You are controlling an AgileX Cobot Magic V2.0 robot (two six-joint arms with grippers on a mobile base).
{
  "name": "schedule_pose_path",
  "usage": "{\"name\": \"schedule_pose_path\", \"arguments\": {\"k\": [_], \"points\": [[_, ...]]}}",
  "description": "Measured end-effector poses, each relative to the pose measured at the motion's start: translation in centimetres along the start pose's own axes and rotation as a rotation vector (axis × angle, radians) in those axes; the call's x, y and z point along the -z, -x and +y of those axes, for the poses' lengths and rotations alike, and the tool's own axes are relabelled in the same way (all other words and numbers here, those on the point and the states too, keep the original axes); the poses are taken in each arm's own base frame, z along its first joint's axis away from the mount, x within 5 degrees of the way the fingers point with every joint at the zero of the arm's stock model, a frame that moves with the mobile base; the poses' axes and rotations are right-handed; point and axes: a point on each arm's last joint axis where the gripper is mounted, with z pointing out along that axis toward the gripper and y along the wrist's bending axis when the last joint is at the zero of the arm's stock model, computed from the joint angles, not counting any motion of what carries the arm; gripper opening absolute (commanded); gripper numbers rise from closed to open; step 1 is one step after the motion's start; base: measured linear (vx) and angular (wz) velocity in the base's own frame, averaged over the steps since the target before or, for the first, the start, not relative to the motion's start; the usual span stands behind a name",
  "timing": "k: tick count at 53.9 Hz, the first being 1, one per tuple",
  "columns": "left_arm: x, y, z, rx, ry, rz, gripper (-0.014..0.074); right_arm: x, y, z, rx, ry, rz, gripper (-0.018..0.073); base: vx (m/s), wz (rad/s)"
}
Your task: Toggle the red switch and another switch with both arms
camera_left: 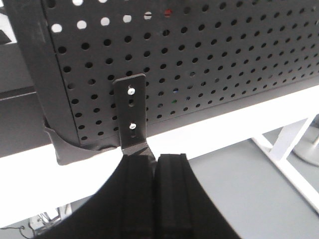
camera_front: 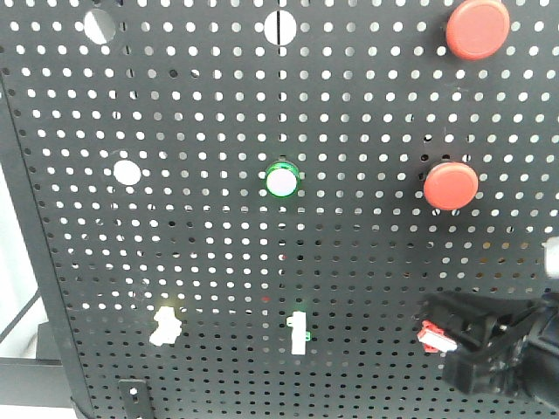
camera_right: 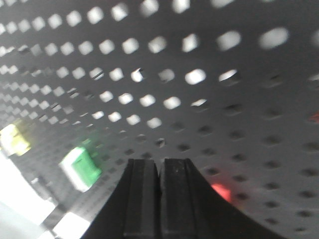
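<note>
A black pegboard fills the front view, standing upright and dotted with small holes. Two big round red buttons sit on its right side, one above the other. Near the middle is a white button with a green ring, and a plain white disc lies to its left.

Three small switches sit in a row low on the board. The pale yellow switch is on the left. A white switch with a green top stands in the middle. The tiny red switch is on the right.

The right gripper comes in from the lower right corner of the front view, its black tip right at the red switch. Whether they actually touch cannot be told. In its own wrist camera the two fingers are pressed flat together with nothing between them. A red blur sits just to their right, and blurred green and yellow shapes lie off to the left.

The left gripper shows only in its own wrist camera. Its fingers are also clenched together and hold nothing. It sits below the board's bottom edge, just under a black metal bracket fixed with two screws. The yellow switch is out of that camera's sight. In the front view the bracket lies below and left of the yellow switch. A white ledge runs under the board.
</note>
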Motion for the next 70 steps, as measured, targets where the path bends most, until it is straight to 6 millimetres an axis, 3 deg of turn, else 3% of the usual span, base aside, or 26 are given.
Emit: {"name": "schedule_pose_path", "arguments": {"k": [10,20,29,37,49,59,70], "points": [[0.0,-0.2,0.0,-0.004,0.0,0.009,0.0003,-1.4,-0.9,-0.5,-0.026,-0.007,0.059,-0.0006,0.0,0.0],[0.0,-0.2,0.0,-0.005,0.0,0.013,0.0003,-3.1,-4.2,-0.8,-0.081,0.027,0.209,-0.0006,0.0,0.0],[0.0,-0.3,0.0,-0.005,0.0,0.015,0.0003,-3.0,-7.4,-1.8,-0.112,-0.036,0.295,-0.0006,0.0,0.0],[0.0,-0.3,0.0,-0.005,0.0,0.015,0.0003,-2.2,-8.3,-1.8,-0.119,-0.034,0.311,-0.0006,0.0,0.0],[0.0,-0.3,0.0,-0.008,0.0,0.015,0.0003,0.3,-6.8,-0.9,-0.089,-0.011,0.195,-0.0006,0.0,0.0],[0.0,-0.3,0.0,-0.01,0.0,0.014,0.0003,4.4,-4.7,-0.3,0.0,-0.056,-0.022,-0.0006,0.0,0.0],[0.0,-0.3,0.0,-0.016,0.0,0.013,0.0003,9.7,-6.2,-1.0,0.074,-0.195,-0.258,-0.0006,0.0,0.0]]}}
